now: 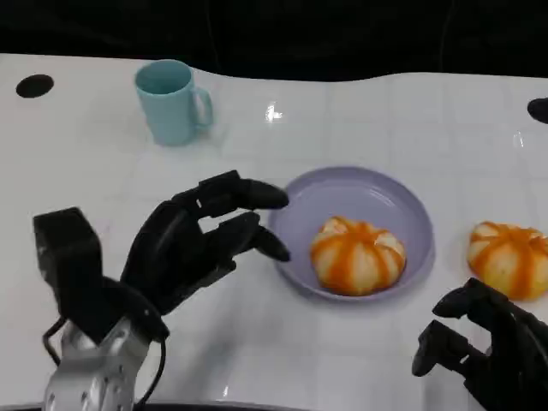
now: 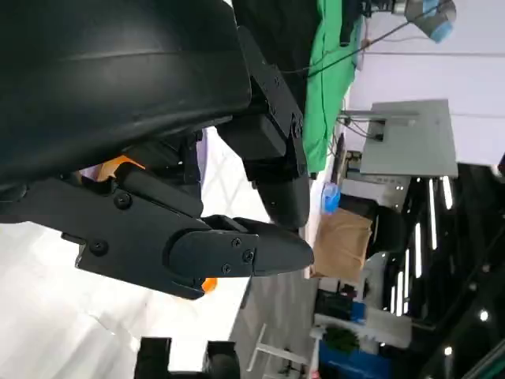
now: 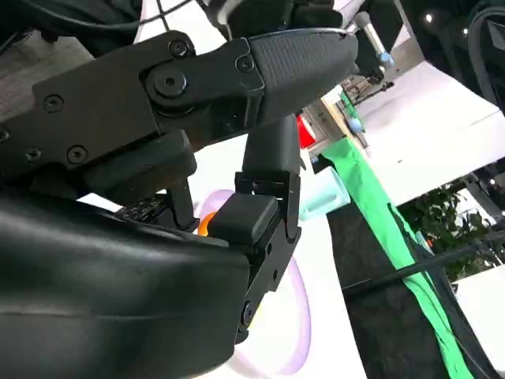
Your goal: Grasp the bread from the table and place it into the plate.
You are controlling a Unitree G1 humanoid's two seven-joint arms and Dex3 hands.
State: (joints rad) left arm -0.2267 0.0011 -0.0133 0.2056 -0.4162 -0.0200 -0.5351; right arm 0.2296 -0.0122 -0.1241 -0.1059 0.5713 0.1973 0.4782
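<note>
We see a pale lilac plate [image 1: 409, 205] on the white table [image 1: 86, 188], holding a cream bread [image 1: 357, 254] striped with orange. A second bread [image 1: 509, 258], cream with orange stripes too, lies near the right edge. A light teal mug [image 1: 171, 101] stands toward the far left corner. Both hands, left [image 1: 193, 244] and right [image 1: 488, 347], are black.

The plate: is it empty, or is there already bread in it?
Not empty. One bread lies inside the plate; a second bread lies on the table to its right.
</note>
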